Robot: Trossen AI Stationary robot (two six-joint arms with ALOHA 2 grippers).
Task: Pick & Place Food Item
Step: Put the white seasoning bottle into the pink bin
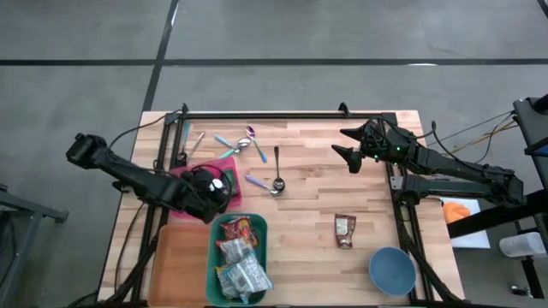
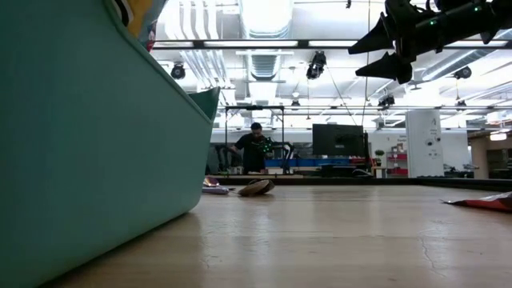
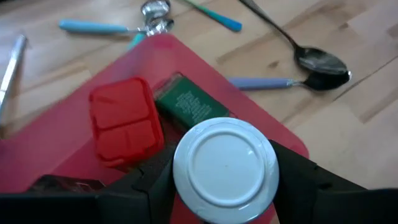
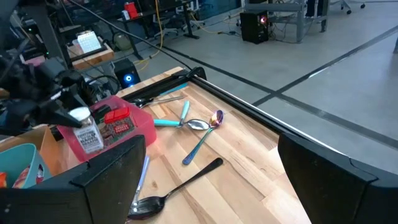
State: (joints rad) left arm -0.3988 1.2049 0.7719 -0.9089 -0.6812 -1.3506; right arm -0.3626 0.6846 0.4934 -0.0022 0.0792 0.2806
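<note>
Stage of the task, with the red tray (image 1: 229,198) as landmark. Your left end effector (image 1: 216,190) is over the tray and clenched on a small white-capped bottle (image 3: 225,163); in the left wrist view the cap sits squarely between the two dark fingers (image 3: 311,180), and in the right wrist view the bottle (image 4: 87,133) appears clear of the tray floor, so you may judge the pick as made and the lift as begun. Two items remain in the tray just beside the bottle: a red segmented box (image 3: 122,120) and a green packet (image 3: 187,103).

The place step is not yet done. The teal bin (image 1: 238,259), touching the tray's near edge, already holds several snack packets (image 1: 237,231) and is the likely destination, though the task sentence names none. One more wrapped snack (image 1: 344,230) lies alone on the worktop (image 1: 317,184), well apart from the tray toward your right arm's side, near the blue bowl (image 1: 392,270).

Your right end effector (image 1: 347,145) waits released, raised above the worktop's far right part, well apart from the tray. Loose spoons (image 1: 277,169) lie just beyond the tray and play no evident part.
</note>
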